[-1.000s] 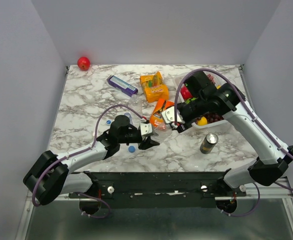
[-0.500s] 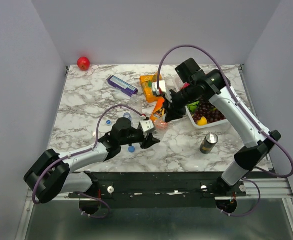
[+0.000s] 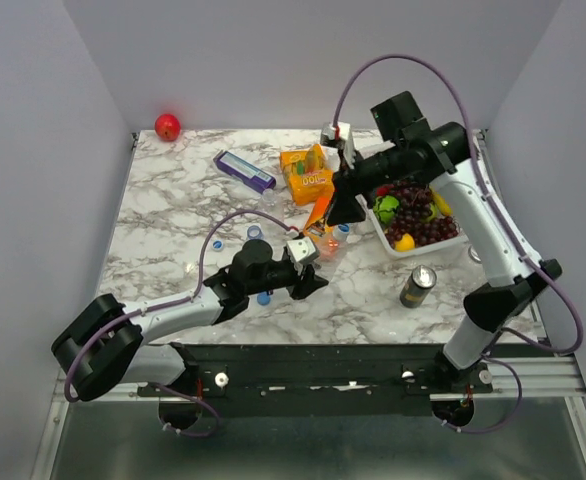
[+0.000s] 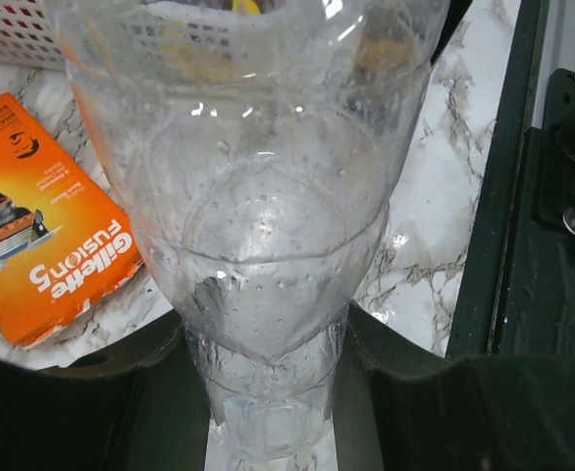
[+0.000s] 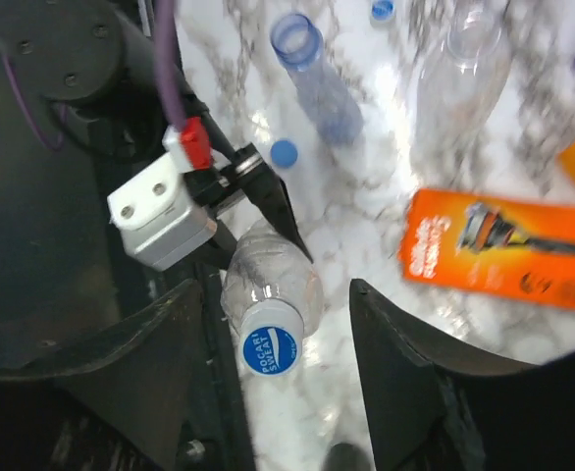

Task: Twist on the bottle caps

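Pinching a see-through plastic bottle (image 4: 268,196), that's our left gripper (image 4: 268,383). We see its round blue cap (image 5: 270,350) on; right gripper (image 5: 275,287) hangs spread.

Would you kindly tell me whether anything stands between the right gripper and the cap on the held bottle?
Nothing visible does: the right gripper hangs open above the cap, which sits on the bottle in the left gripper.

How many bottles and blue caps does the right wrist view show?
Bottles: 3 (held bottle, blue-necked bottle, far bottle)
Blue caps: 3 (fitted cap, near loose cap, far loose cap)
Total: 6
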